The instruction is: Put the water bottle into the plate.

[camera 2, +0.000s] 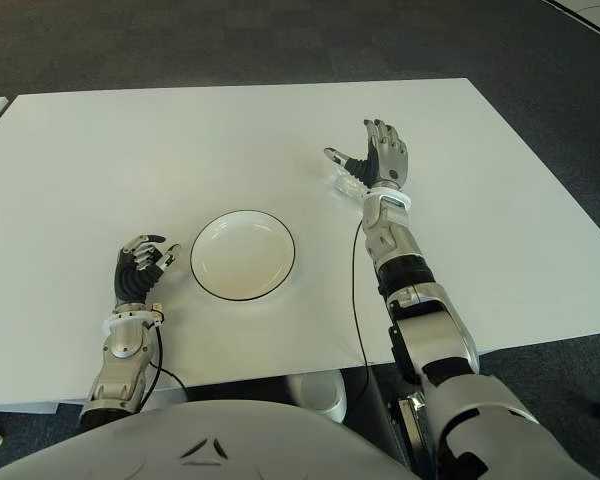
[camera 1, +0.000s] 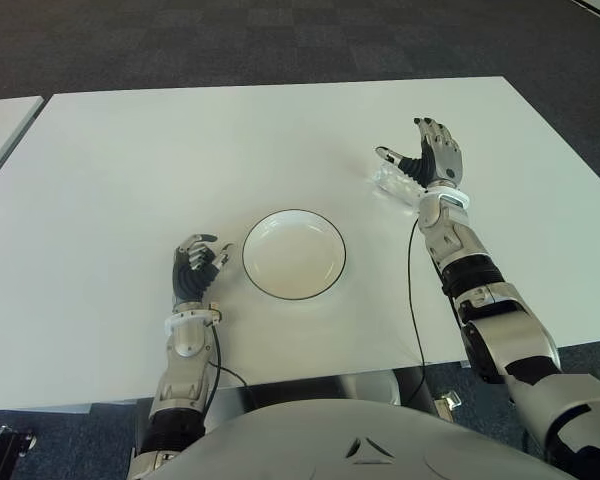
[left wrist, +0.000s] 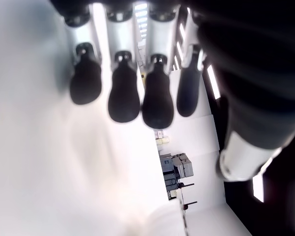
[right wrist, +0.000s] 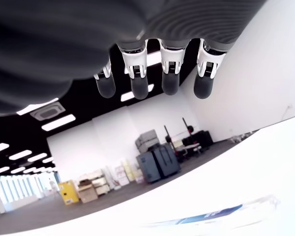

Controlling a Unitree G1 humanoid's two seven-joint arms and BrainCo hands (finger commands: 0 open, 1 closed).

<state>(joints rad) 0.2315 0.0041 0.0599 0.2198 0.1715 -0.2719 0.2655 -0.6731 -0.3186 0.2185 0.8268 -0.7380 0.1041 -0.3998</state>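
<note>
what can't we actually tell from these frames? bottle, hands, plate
- Water bottle: eye views show only part of its clear body; the right hand, fingers spread, covers the rest. Cap end not visible.
- Contact between that hand and the bottle: cannot tell in any view.
- Right wrist view: the bottle is a blurred strip at the frame edge.
- Left hand, curled left of the plate: table contact unclear.

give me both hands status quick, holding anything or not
Left hand: fingers curled, holding nothing, left of the plate.
Right hand: open, fingers spread above the water bottle, not grasping it.
</note>
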